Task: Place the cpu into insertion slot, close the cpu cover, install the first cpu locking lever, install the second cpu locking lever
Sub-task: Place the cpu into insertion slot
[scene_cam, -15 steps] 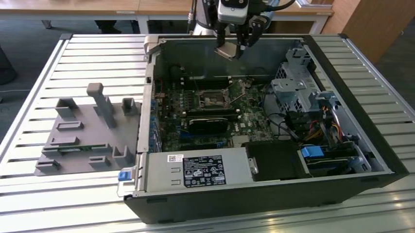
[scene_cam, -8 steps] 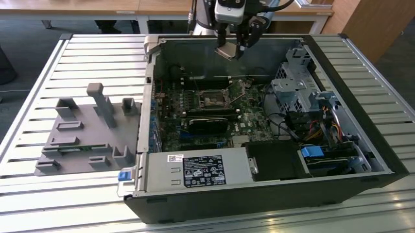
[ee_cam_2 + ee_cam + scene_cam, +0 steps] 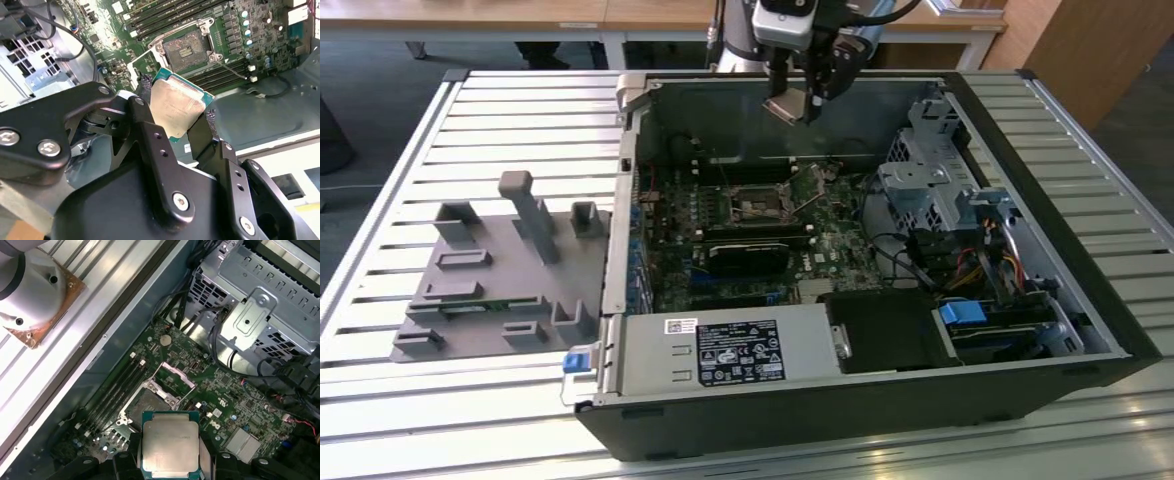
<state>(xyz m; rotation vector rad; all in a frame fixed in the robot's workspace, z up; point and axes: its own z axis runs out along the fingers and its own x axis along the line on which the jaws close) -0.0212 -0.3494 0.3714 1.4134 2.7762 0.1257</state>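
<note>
Step in hand: placing the cpu [image 3: 177, 107]. The gripper [image 3: 801, 100] holds it in the air, well apart from the insertion slot [image 3: 187, 47], with its fingers [image 3: 150, 137] clamped on two opposite edges of the cpu. The slot lies bare, and the cpu cover [image 3: 173, 376] appears raised beside it. In my judgement, seating calls for you to square the cpu to the slot and keep it level.

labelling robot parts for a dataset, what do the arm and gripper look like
The gripper is matt black, with two angular linkage fingers joined by silver screws. The arm is silver-grey, with a black cable near the wrist.
</note>
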